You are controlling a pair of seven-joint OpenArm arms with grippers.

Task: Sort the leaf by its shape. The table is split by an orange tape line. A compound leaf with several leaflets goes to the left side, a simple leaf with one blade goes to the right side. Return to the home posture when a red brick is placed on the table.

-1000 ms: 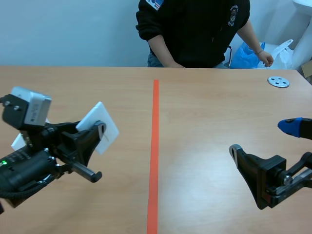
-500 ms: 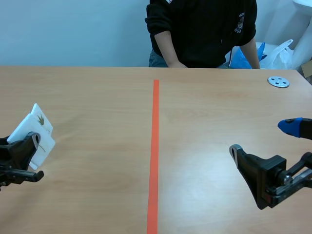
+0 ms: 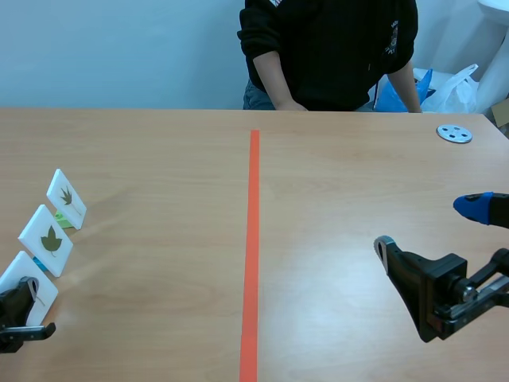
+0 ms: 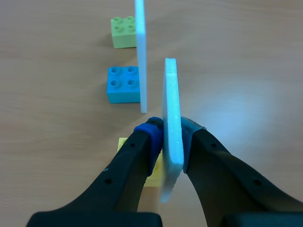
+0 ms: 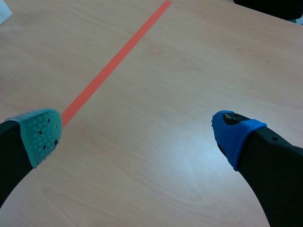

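A: Card (image 4: 171,94) of white foam, edge-on, pinched firmly by left gripper (image 4: 170,128) at near left of table (image 3: 334,175), left of orange tape line (image 3: 253,239). Why upright?
B: Probably for seating on yellow brick (image 4: 155,172) beneath, as with neighbouring card (image 4: 140,52) beside blue brick (image 4: 123,84) just beyond. Leaf face unseen from here.
A: And right gripper (image 5: 137,135)?
B: Spread wide, holding nothing, low at near right; likely idle, with sorting here left to other arm.

A pale blue wall (image 3: 119,48) backs the light wooden worktop (image 3: 159,159); blue and white plastic bags (image 3: 465,86) sit past its edge.
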